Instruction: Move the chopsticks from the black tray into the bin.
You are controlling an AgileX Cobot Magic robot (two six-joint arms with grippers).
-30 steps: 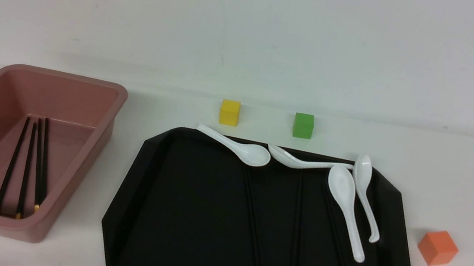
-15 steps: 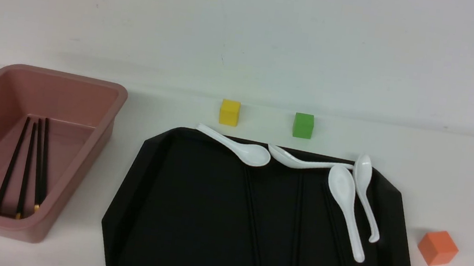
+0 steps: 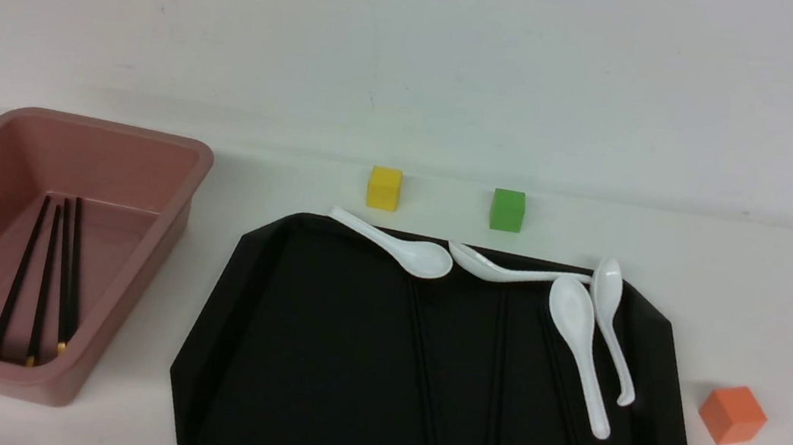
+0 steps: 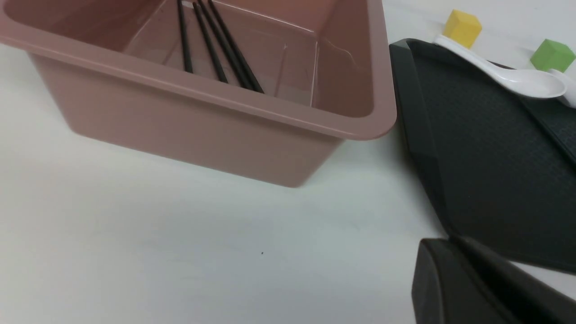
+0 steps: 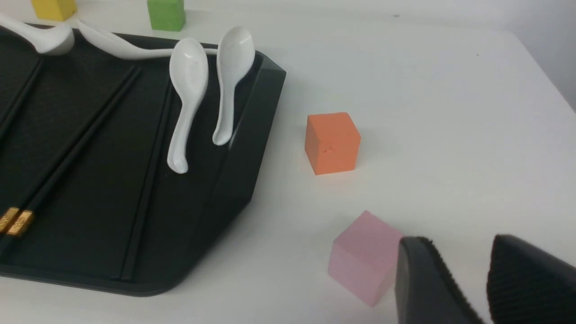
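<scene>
The black tray (image 3: 316, 365) lies mid-table. Three pairs of chopsticks lie lengthwise on it: one (image 3: 428, 403), one (image 3: 500, 397) and one (image 3: 565, 398) partly under a spoon. Several more chopsticks (image 3: 44, 283) lie in the pink bin (image 3: 170, 139) at the left, also seen in the left wrist view (image 4: 211, 45). Neither gripper shows in the front view. My left gripper (image 4: 450, 245) is shut and empty, held above the table in front of bin (image 4: 225, 96) and tray (image 4: 486, 157). My right gripper (image 5: 459, 252) is open and empty, right of the tray (image 5: 243, 148).
Several white spoons (image 3: 580, 339) lie along the tray's far and right sides. A yellow cube (image 3: 384, 188) and a green cube (image 3: 507, 209) stand behind the tray. An orange cube (image 3: 732, 414) and a pink cube (image 5: 360, 261) stand right of it, the pink one beside my right fingers.
</scene>
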